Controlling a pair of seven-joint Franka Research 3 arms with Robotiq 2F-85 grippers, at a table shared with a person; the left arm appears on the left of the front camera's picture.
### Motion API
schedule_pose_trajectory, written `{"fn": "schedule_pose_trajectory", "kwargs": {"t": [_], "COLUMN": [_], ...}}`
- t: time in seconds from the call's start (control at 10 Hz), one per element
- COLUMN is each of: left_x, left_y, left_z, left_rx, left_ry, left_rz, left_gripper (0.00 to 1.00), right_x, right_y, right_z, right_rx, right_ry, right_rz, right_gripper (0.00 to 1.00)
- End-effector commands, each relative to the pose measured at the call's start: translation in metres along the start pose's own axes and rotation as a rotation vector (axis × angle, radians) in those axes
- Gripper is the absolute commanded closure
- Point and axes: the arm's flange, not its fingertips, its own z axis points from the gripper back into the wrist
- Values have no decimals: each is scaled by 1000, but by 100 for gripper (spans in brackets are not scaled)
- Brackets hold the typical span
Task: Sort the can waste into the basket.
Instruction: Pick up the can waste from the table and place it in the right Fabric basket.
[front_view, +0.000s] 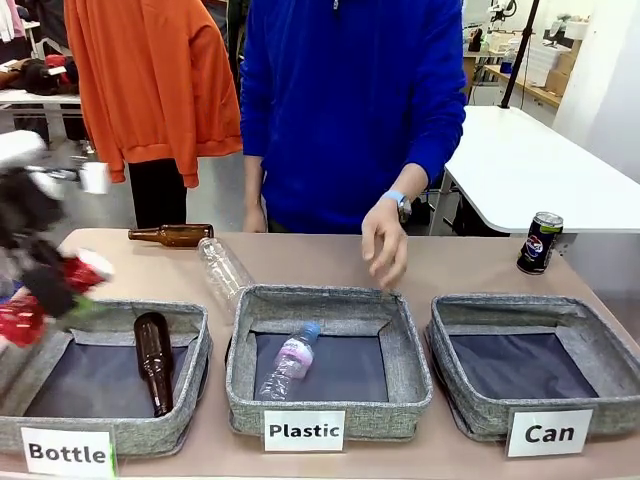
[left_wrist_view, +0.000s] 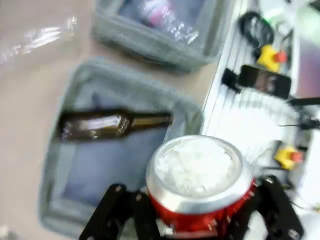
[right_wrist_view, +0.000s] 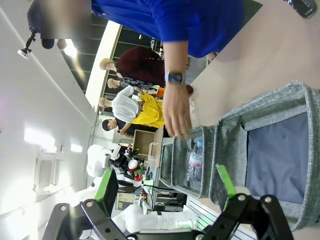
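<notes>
Now, left fingers (left_wrist_view: 116, 202): clamped on red can (left_wrist_view: 200, 175), bottom centre, to carry it.
Right fingers (right_wrist_view: 106, 187): spread, empty.
Basket (front_view: 530, 305): lower right, no cans in it.

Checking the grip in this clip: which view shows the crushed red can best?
The left wrist view: the red can sits large and close, silver top facing the camera, clamped in the left gripper. The front view gives a red motion blur at the left edge; the right wrist view gives at most a tiny red speck far off.

"Bottle" label (front_view: 67, 452) on left bin (front_view: 150, 432), "Plastic" label (front_view: 304, 431) on middle bin (front_view: 390, 414), "Can" label (front_view: 549, 433) on basket (front_view: 478, 418)
</notes>
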Motion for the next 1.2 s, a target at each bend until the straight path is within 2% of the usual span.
{"fn": "schedule_pose_trajectory", "kwargs": {"t": [0.0, 0.2, 0.3, 0.4, 0.6, 0.7, 0.8, 0.9, 1.1], "left_x": [55, 73, 93, 123, 206, 245, 275, 302, 331], "left_y": [-10, -25, -44, -57, -81, -104, -128, -154, -183], "left_z": [-23, -37, -48, -55, -64, -77, -101, -130, -169], "left_rx": [67, 63, 156, 221, 351, 355, 364, 297, 288], "left_ry": [89, 95, 23, 3, 1, 6, -56, -53, -62], "left_rz": [-128, -180, -211, -279, -475, -557, -605, -694, -785], "left_gripper": [100, 100, 100, 100, 100, 100, 100, 100, 100], "right_x": [3, 3, 3, 3, 3, 0, -7, -19, -36], "right_y": [1, 1, 1, 1, 1, 0, 12, 17, 3], "right_z": [-1, -1, -1, -1, -1, 0, 48, 98, 160], "right_rx": [24, 24, 24, 24, 24, 0, -60, -91, -73], "right_ry": [-16, -16, -16, -16, -16, -1, 0, -27, -47], "right_rz": [26, 26, 26, 26, 26, 0, -23, -24, -44], "right_gripper": [0, 0, 0, 0, 0, 0, 0, 0, 0]}}
